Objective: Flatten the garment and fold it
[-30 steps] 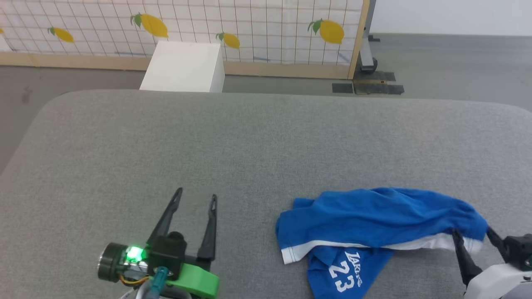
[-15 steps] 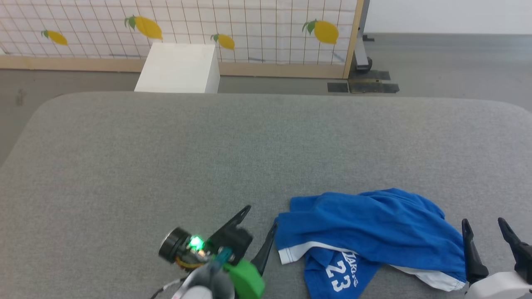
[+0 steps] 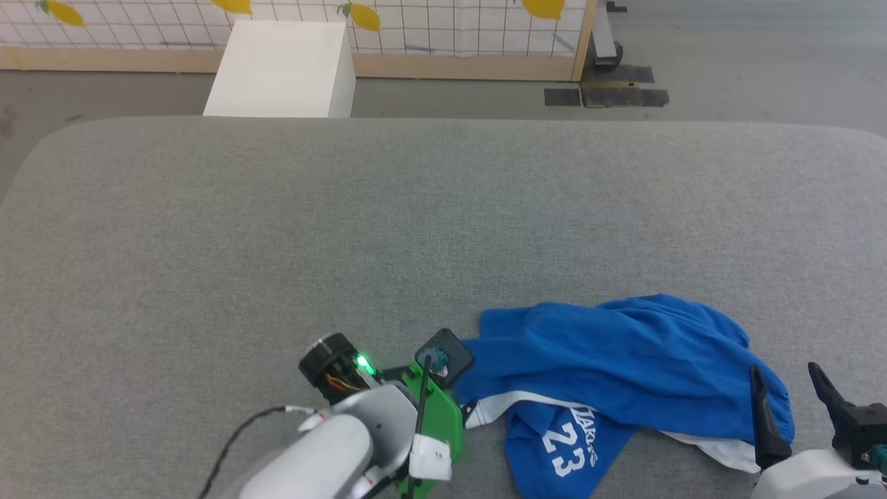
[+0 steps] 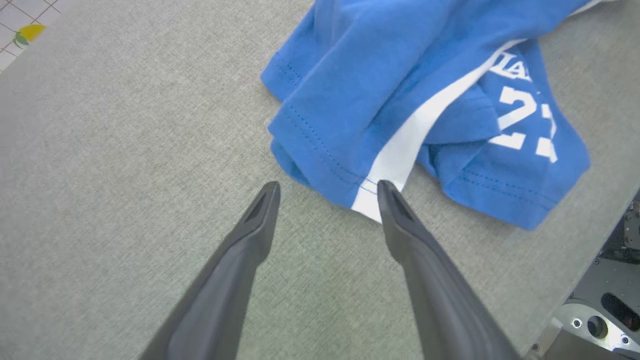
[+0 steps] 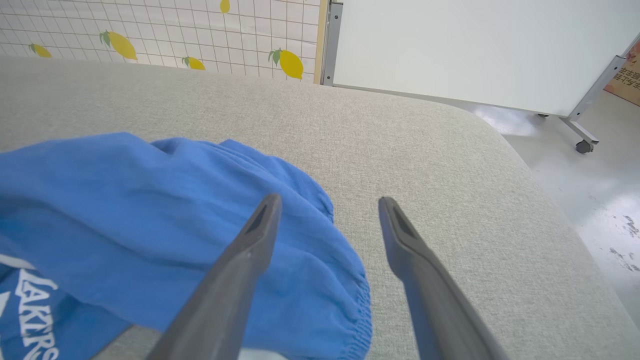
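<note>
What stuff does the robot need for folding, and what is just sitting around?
For the job: the blue garment, crumpled on the grey table; the left gripper and right gripper, both open, one at each end of it.
Just lying about: the white box, the lemon screen and the whiteboard beyond the table.

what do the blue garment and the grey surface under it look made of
Blue garment: soft matte knit, probably cotton or a blend; it lies in limp folds with stitched hems. Grey surface: matte woven upholstery-type cloth, fine heathered weave; rounded corners hint at padding.
</note>
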